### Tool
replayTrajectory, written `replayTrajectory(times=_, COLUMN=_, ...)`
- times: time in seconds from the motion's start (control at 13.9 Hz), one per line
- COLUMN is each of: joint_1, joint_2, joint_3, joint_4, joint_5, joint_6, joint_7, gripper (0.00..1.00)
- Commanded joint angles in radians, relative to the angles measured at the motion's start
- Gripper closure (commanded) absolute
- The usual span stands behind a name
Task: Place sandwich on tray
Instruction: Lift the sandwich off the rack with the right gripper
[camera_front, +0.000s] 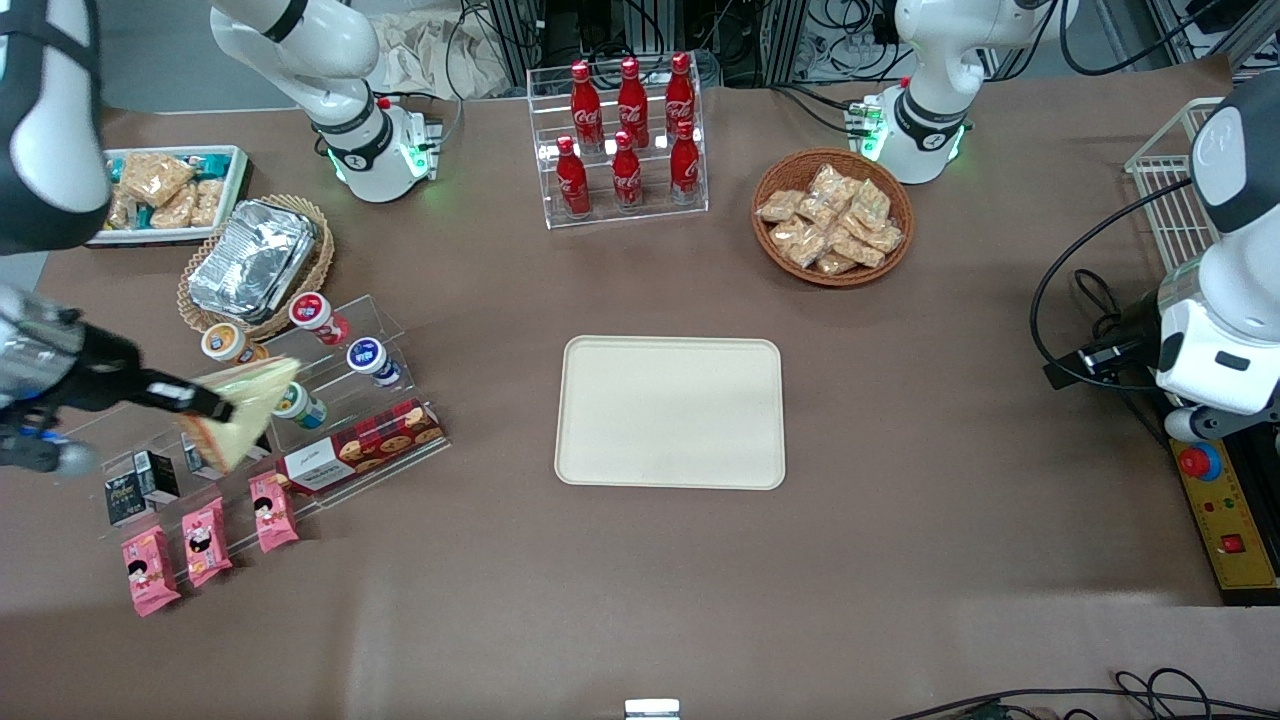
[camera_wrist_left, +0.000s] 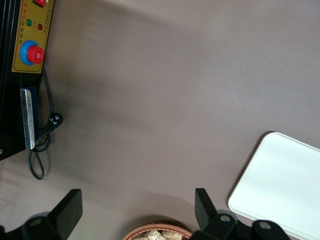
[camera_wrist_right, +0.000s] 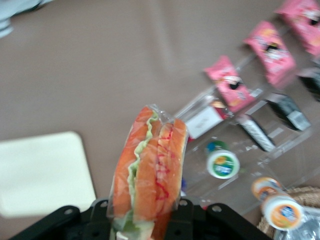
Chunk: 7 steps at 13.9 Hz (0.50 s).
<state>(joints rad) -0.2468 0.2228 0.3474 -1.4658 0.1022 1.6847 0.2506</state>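
The sandwich (camera_front: 248, 405), a wrapped triangular wedge of pale bread, hangs in the air above the clear tiered snack rack at the working arm's end of the table. My right gripper (camera_front: 205, 405) is shut on it, gripping its broad end. In the right wrist view the sandwich (camera_wrist_right: 150, 170) stands up between the black fingers (camera_wrist_right: 97, 215), showing orange, red and green filling layers. The cream-beige tray (camera_front: 670, 412) lies flat in the middle of the table and holds nothing. It also shows in the right wrist view (camera_wrist_right: 42, 172) and in the left wrist view (camera_wrist_left: 280, 185).
Under the gripper is a clear rack (camera_front: 330, 400) with small cups, a cookie box (camera_front: 360, 447) and pink packets (camera_front: 205, 540). A foil container (camera_front: 253, 258) in a basket and a white snack bin (camera_front: 170, 190) lie farther back. Cola bottles (camera_front: 625, 130) and a snack basket (camera_front: 832, 215) stand farther from the camera than the tray.
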Motion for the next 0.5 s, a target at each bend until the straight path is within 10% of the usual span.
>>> replayTrajectory(times=0.0, joint_1=0.044, joint_2=0.015, joint_3=0.064, joint_4=0.022, joint_5=-0.002, joint_6=0.053, joint_7=-0.112, gripper=0.63)
replayTrajectory(times=0.43, joint_1=0.283, joint_2=0.064, joint_3=0.064, joint_4=0.022, joint_5=-0.116, joint_6=0.157, joint_7=-0.259, gripper=0.63)
